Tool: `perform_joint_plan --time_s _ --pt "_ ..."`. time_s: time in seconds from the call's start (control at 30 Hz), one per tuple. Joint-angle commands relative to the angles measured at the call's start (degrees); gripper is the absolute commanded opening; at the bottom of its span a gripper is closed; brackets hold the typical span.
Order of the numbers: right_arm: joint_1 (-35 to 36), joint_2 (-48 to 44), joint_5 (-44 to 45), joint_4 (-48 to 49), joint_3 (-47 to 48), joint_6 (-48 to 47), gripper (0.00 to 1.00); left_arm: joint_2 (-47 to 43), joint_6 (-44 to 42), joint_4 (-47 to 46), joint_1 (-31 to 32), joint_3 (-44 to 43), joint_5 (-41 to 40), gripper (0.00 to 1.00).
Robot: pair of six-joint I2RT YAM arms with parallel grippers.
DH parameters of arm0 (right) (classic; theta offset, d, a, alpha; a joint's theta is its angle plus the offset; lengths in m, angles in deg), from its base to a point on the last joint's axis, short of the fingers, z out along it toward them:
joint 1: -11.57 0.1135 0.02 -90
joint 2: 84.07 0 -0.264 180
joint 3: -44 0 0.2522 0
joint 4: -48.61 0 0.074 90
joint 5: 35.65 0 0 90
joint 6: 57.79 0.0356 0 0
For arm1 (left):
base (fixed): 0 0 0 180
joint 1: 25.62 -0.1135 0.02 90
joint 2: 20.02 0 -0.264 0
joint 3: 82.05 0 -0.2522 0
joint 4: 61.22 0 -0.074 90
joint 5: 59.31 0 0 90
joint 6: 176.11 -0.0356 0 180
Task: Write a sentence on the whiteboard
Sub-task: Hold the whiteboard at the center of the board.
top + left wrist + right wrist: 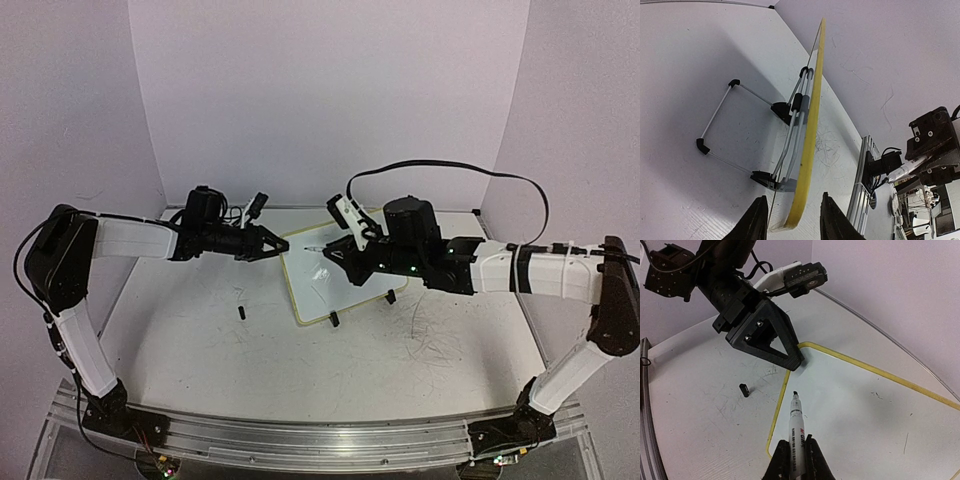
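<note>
The whiteboard [345, 285], white with a pale yellow rim, leans on its wire stand at the table's middle. In the left wrist view it is edge-on [809, 130]. My left gripper [274, 245] is open, with its jaws on either side of the board's far left corner [792, 225]. My right gripper [336, 256] is shut on a white marker [798, 422]. The marker's uncapped black tip hangs just over the board's left part [865, 410]. No black lettering shows on the board, only a few faint specks.
The marker's black cap [241, 313] lies on the table left of the board, and also shows in the right wrist view [744, 390]. Grey scribbles [435, 335] mark the table at right. White walls enclose the back and sides.
</note>
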Motion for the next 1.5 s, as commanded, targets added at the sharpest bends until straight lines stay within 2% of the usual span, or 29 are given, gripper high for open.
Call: perform_joint_plan --time_s 0.0,0.23,0.5,1.03,1.47 --pt "0.2 -0.3 0.9 1.1 1.7 -0.6 0.0 1.7 0.1 -2.4 -0.3 -4.8 1.7 0.34" --pt "0.2 -1.5 2.2 1.1 0.4 -1.0 0.0 3.3 -1.7 -2.4 -0.6 -5.5 3.2 0.2" --pt "1.1 -2.0 1.1 1.6 -1.3 -2.6 0.0 3.0 -4.1 -2.4 -0.7 -4.6 2.4 0.12" --pt "4.4 5.0 8.0 0.6 4.2 -1.0 0.0 3.1 -6.3 -2.4 -0.7 -3.9 2.0 0.03" --pt "4.9 8.2 7.3 3.4 5.1 -1.6 0.0 4.0 -10.7 -2.3 -0.7 -2.3 3.6 0.0"
